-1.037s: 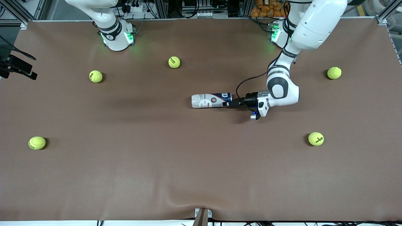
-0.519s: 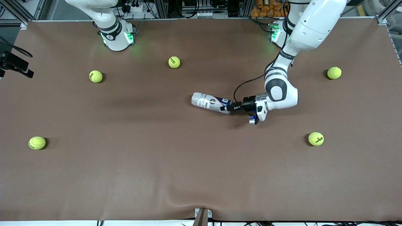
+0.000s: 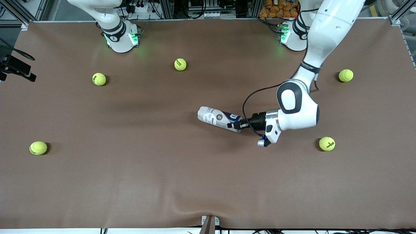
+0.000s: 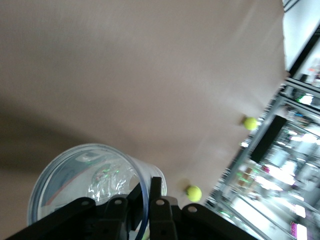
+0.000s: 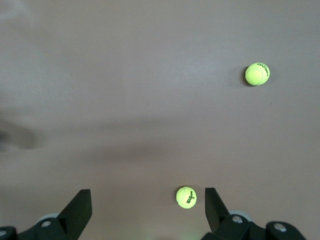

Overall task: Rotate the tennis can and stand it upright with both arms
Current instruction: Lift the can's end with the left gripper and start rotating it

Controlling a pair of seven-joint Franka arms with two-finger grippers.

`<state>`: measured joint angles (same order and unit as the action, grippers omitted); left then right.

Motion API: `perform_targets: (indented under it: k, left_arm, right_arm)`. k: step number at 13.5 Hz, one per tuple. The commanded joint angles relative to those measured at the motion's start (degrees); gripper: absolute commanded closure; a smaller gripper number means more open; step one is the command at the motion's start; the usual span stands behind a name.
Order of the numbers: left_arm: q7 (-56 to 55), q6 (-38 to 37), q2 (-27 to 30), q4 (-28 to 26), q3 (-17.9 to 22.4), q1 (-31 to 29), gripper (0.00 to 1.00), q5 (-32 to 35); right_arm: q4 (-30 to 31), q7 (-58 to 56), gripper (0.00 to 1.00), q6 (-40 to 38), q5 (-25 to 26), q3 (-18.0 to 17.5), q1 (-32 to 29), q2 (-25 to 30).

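The tennis can (image 3: 214, 117) is held up by its rim over the middle of the brown mat, slanted, its open end toward the left arm's end of the table. My left gripper (image 3: 234, 125) is shut on the rim of that open end. In the left wrist view one finger (image 4: 136, 196) sits inside the clear can (image 4: 85, 175) and the other finger (image 4: 157, 189) outside its wall. My right gripper (image 5: 146, 191) stands open high over the mat with nothing between its fingers; a tennis ball (image 5: 186, 197) lies on the mat below it. The right arm waits.
Several tennis balls lie scattered on the mat: one (image 3: 327, 143) close to the left arm's wrist, one (image 3: 345, 75) farther from the front camera, others (image 3: 180, 64) (image 3: 99, 79) (image 3: 38, 148) toward the right arm's end. A black device (image 3: 18, 69) juts in at the mat's edge.
The left gripper shut on the can's rim and moved nearer the front camera, lifting that end up. The can swung from crosswise to slanted. The right arm stayed put.
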<state>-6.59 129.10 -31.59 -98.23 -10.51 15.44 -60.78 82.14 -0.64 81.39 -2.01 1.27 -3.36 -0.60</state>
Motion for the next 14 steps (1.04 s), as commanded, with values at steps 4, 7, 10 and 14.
perform_targets:
  k: [4,7,10,14]
  left_arm:
    - [-25.20,0.10,-0.49,11.65,-0.22,6.25,1.00,17.53]
    - [-29.43,0.19,-0.31,12.53,0.40,9.68,1.00,21.47]
    - [-40.31,-1.04,-0.05,16.21,0.14,13.20,1.00,36.46]
    - [-44.20,-4.65,0.13,17.45,0.57,17.32,1.00,47.30]
  right_arm:
    - [-0.66,-0.24,0.00,-1.23,0.34,-0.22,0.02,-0.01]
    - [-0.49,-0.16,0.00,-2.11,0.34,-0.30,0.11,0.08]
    - [-0.84,-0.16,0.00,-3.34,0.43,-0.30,0.72,0.25]
    - [-1.02,-0.07,0.00,-3.34,0.16,-0.48,0.81,0.43]
